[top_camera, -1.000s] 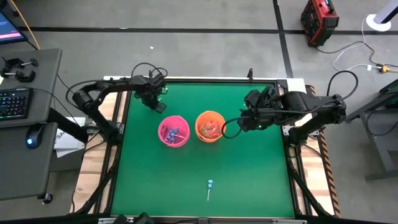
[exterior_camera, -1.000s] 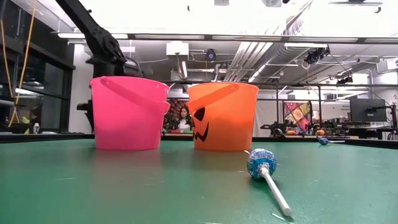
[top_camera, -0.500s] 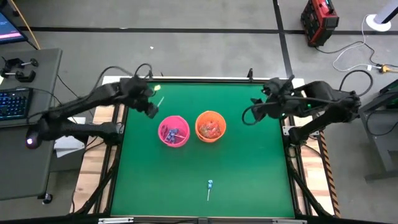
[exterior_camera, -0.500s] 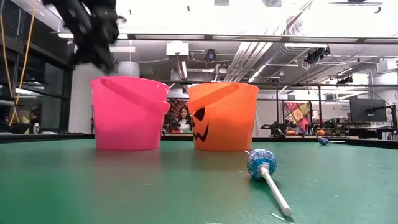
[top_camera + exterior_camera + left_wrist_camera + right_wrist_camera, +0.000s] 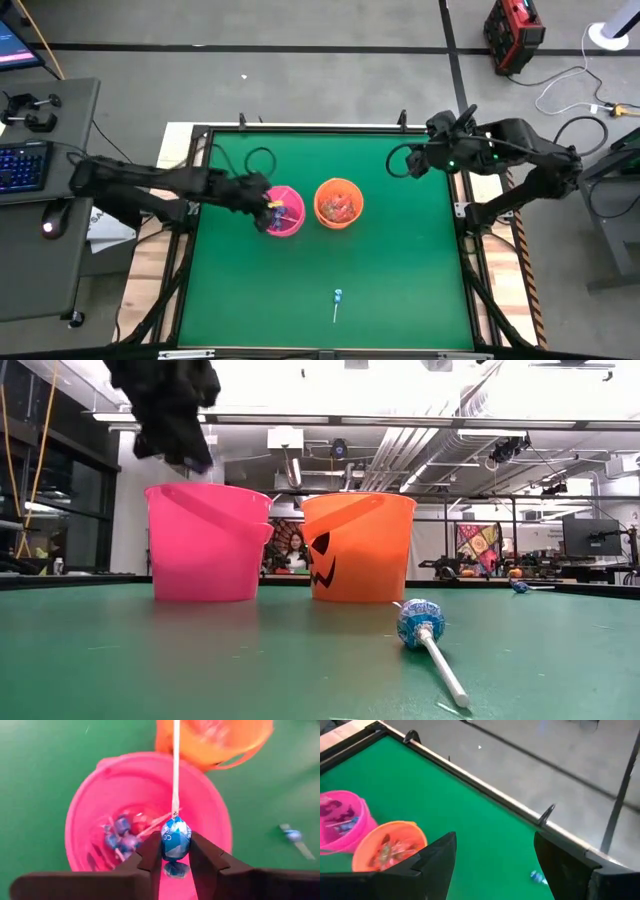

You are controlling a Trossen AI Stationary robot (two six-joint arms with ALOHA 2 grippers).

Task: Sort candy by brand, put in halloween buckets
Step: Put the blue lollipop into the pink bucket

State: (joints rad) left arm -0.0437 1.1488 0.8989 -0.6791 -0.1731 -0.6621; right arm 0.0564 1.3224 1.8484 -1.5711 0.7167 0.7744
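The pink bucket [image 5: 284,210] and the orange bucket [image 5: 338,202] stand side by side at mid-table, both with candy inside. My left gripper [image 5: 175,850] hangs over the pink bucket [image 5: 150,810], shut on a blue-headed lollipop [image 5: 175,838]. In the low view the left gripper [image 5: 175,450] shows above the pink bucket's rim. My right gripper [image 5: 495,840] stands open and high over the table's far right part [image 5: 415,160], holding nothing. A second lollipop [image 5: 338,300] lies flat near the front edge. My left gripper pinches the lollipop's blue wrapped head [image 5: 175,832] between its two fingers. It comes slanting down from the table's left side. The white stick [image 5: 175,765] points away from the fingers. The lollipop is lifted clear, above the pink bucket's opening.
Another blue lollipop [image 5: 537,877] lies near the table's far right edge. A raised dark frame [image 5: 300,128] runs along the green table's far edge. Open green surface lies in front of the buckets, around the lone lollipop [image 5: 421,625].
My left gripper has swung from the far left part of the table toward the near edge and right, carrying the lollipop, and now hangs over the pink bucket. My right gripper has drawn back from beside the orange bucket toward the far right edge.
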